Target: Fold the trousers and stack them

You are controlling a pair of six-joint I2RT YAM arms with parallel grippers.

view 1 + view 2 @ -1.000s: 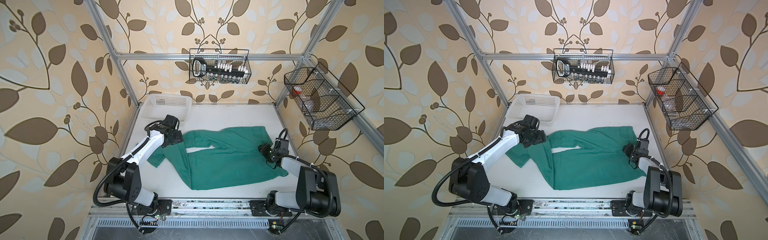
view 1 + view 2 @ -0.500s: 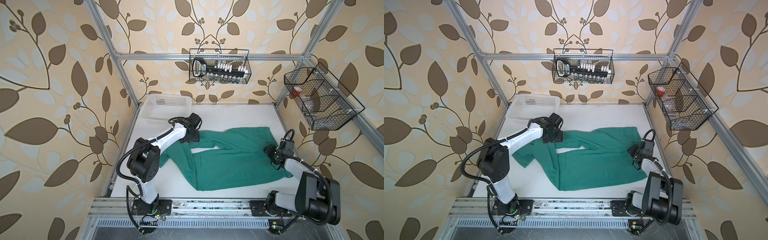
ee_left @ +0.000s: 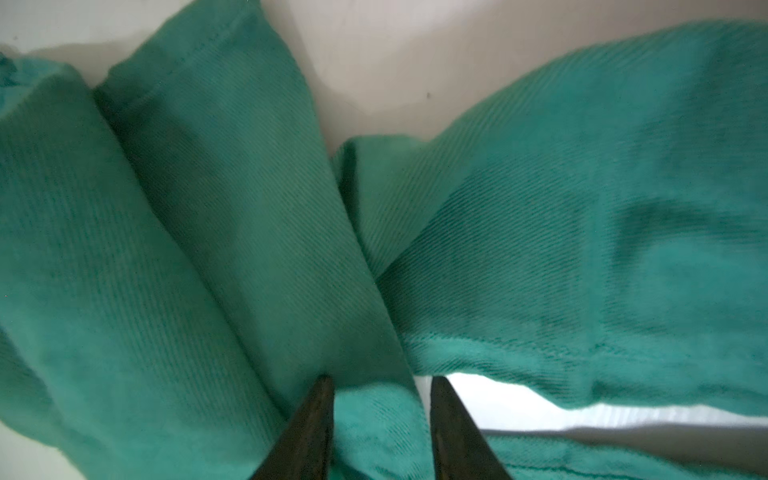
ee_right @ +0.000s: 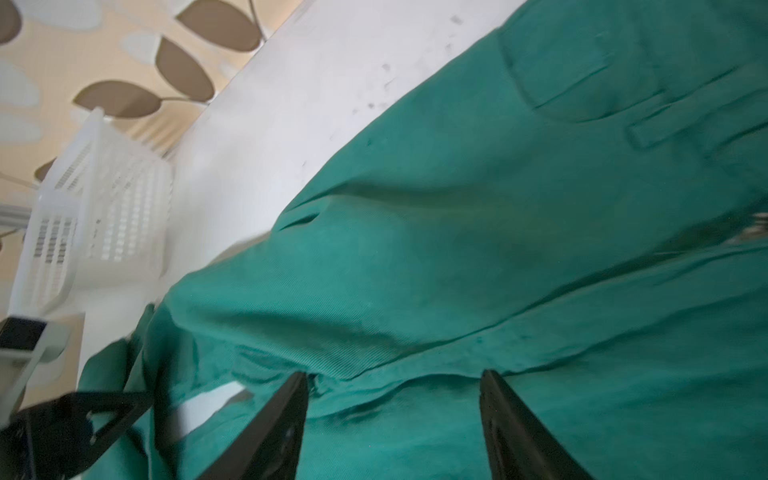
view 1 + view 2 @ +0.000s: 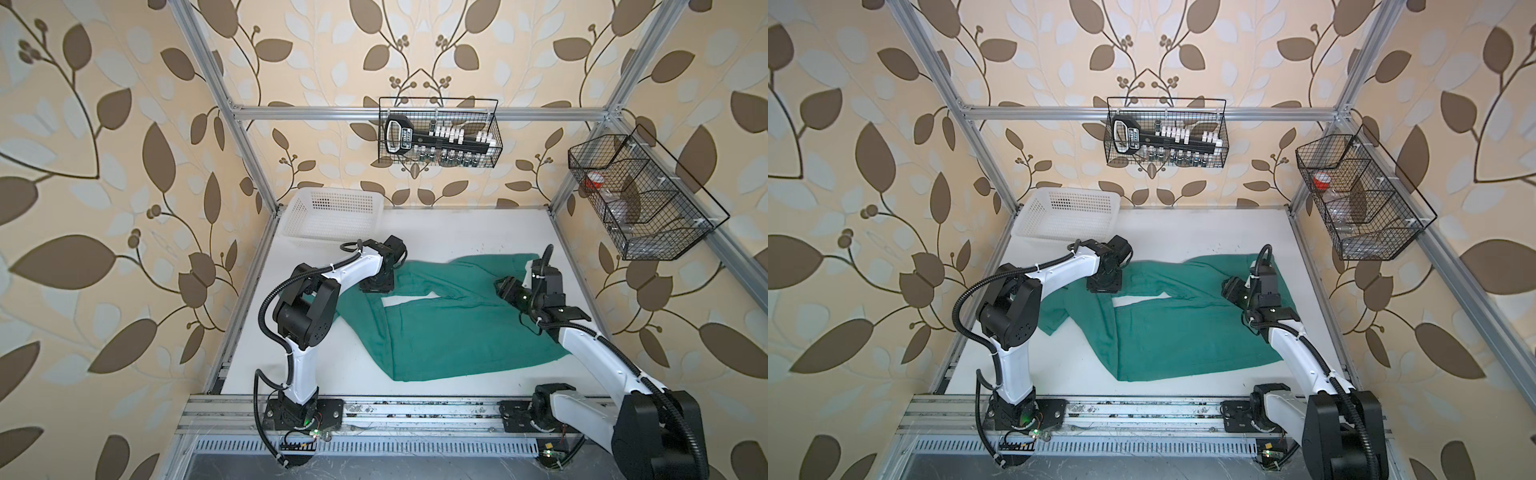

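Observation:
The teal-green trousers [image 5: 449, 332] [image 5: 1183, 332] lie spread on the white table, legs pointing left and waist to the right. My left gripper [image 5: 376, 286] [image 5: 1104, 284] points down on the far leg. In the left wrist view its fingers [image 3: 380, 382] are still partly open, closing over a fold of the trousers [image 3: 582, 228]. My right gripper [image 5: 505, 286] [image 5: 1229, 289] is over the seat area near the waist. In the right wrist view it [image 4: 395, 374] stands open, its tips hanging above the trousers [image 4: 498, 208] beside a raised ridge.
A white perforated basket [image 5: 332, 239] [image 5: 1067, 232] [image 4: 104, 208] stands at the table's far left corner, just behind the left arm. A wire rack [image 5: 440, 133] hangs on the back wall and another wire rack [image 5: 640, 199] on the right wall.
The left gripper moved right along the far leg and narrowed its jaws over a fold. The right gripper shifted left onto the seat area, still open.

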